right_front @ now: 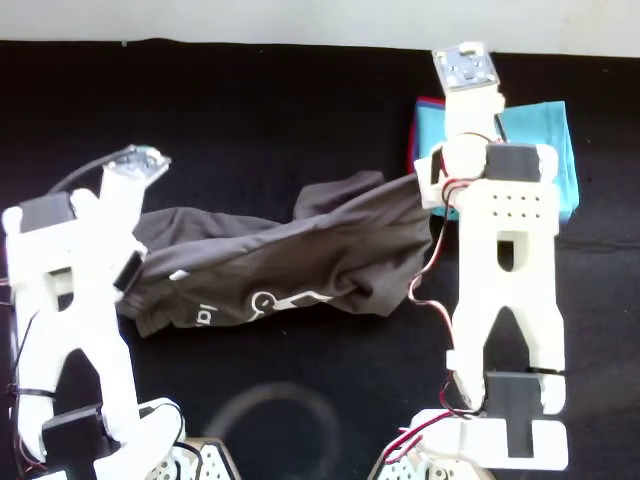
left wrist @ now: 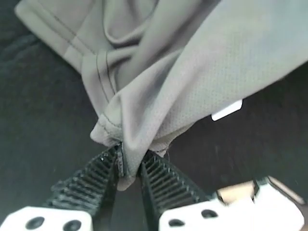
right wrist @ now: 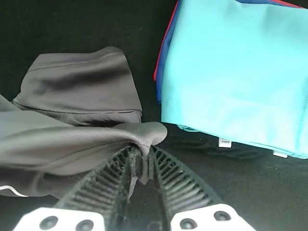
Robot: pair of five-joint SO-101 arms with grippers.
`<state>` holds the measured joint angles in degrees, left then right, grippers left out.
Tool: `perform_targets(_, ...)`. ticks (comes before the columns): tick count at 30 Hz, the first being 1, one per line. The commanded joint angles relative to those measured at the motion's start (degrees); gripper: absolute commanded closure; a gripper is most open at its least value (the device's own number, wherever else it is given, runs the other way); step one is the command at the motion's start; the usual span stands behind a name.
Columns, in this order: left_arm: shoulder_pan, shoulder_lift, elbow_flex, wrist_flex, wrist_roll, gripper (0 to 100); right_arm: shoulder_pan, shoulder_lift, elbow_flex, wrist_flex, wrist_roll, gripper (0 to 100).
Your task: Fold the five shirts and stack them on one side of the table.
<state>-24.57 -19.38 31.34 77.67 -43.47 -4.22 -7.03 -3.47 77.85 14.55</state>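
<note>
While my left tool (left wrist: 130,158) is clamped on the grey shirt (right_front: 300,265) at its left end, my right tool (right wrist: 142,156) pinches its right end; it spans the black worktop (right_front: 250,100), with the folded turquoise shirt (right_front: 545,140) at far right.

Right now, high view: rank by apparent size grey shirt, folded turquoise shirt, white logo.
1. grey shirt, clearly largest.
2. turquoise shirt, partly hidden, so true extent unsure.
3. white logo, smallest.

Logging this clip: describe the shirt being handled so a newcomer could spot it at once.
On the black table, a dark grey shirt stretches between the left gripper and right gripper. Unlike the folded turquoise shirt beside it, it is crumpled and bears white print.
</note>
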Motion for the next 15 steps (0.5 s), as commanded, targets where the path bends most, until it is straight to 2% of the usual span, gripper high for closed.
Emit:
perform_targets(1,0.8,-0.2,7.7,-8.9,0.2,90,-2.3,0.0,-2.9,0.3,-0.4,99.3)
perform_targets(4,0.7,-0.2,13.6,-15.3,0.2,83,-5.7,0.3,-2.9,1.5,-0.4,99.3)
perform_targets(7,0.1,-0.7,15.6,-17.6,0.2,82,-8.0,0.3,-2.8,1.5,-0.5,99.3)
perform_targets(10,-0.5,-0.7,14.5,-15.2,0.3,82,-8.9,0.3,-2.8,1.5,-0.5,99.3)
perform_targets(15,-1.2,-1.0,7.8,-4.1,0.4,82,-8.9,0.3,-2.8,1.6,-0.6,99.3)
